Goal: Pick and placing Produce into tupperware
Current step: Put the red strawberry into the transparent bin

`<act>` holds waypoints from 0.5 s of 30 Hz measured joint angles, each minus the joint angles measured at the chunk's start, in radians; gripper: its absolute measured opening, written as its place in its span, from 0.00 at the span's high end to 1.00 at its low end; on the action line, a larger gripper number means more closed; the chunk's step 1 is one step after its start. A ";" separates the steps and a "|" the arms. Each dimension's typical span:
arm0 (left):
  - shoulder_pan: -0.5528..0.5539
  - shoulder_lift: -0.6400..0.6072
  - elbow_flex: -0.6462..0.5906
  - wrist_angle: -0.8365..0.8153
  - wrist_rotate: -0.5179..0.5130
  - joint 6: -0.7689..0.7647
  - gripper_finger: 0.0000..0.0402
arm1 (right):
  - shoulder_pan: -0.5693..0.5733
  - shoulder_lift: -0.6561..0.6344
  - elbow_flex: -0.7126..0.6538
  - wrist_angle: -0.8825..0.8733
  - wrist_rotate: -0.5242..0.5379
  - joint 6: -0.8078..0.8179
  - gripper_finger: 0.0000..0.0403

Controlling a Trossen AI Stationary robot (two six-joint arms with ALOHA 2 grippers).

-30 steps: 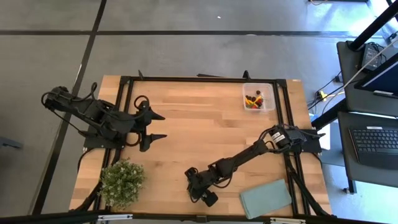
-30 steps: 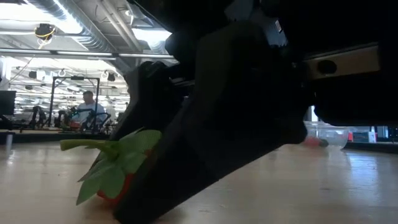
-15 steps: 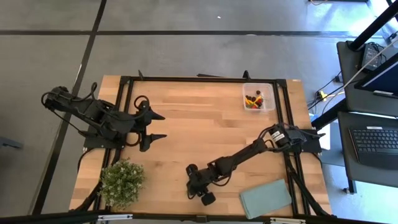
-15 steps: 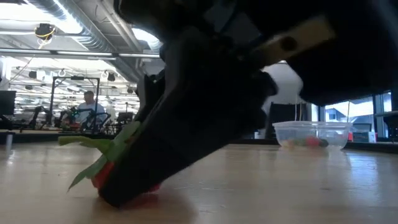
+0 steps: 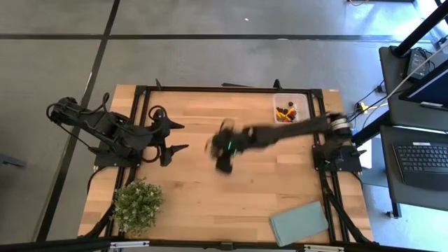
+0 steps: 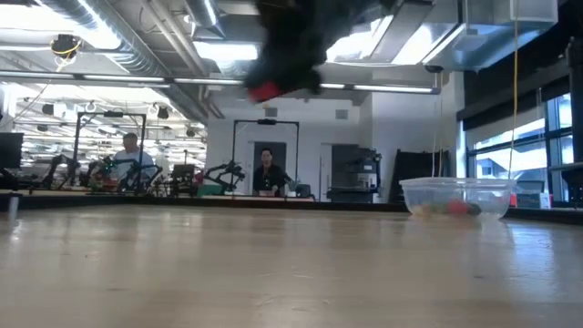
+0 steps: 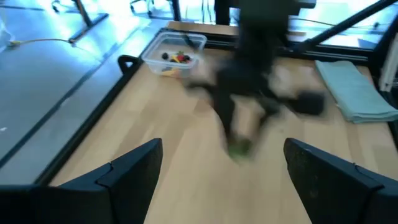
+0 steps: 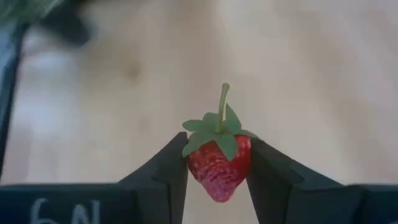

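Carrying the strawberry (image 8: 218,163), pinched between the right gripper (image 8: 217,177) fingers, high over mid-frame; raising it on the way toward the tupperware (image 5: 290,110) at upper right. Left gripper (image 5: 175,137) waiting wide open, left side.

A bushy green plant (image 5: 137,204) and a flat grey-green cloth (image 5: 299,222) sit on the wooden table (image 5: 231,189).
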 joint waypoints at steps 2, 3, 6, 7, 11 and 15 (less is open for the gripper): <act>0.000 0.000 0.000 0.001 -0.015 0.000 0.19 | -0.074 -0.084 0.000 -0.113 0.007 0.048 0.67; 0.000 0.000 0.000 -0.001 -0.017 0.000 0.19 | -0.110 -0.122 0.000 -0.172 0.011 0.061 0.67; 0.000 0.000 0.000 -0.001 -0.033 0.001 0.19 | -0.224 -0.241 0.000 -0.329 0.056 0.080 0.67; 0.000 0.000 0.000 0.001 -0.035 0.002 0.19 | -0.264 -0.282 0.000 -0.371 0.071 0.088 0.67; 0.000 -0.012 0.000 0.002 -0.041 0.025 0.19 | -0.440 -0.407 0.000 -0.586 0.146 0.173 0.67; 0.000 -0.025 0.000 -0.001 -0.070 0.028 0.19 | -0.595 -0.476 -0.045 -0.661 0.147 0.208 0.67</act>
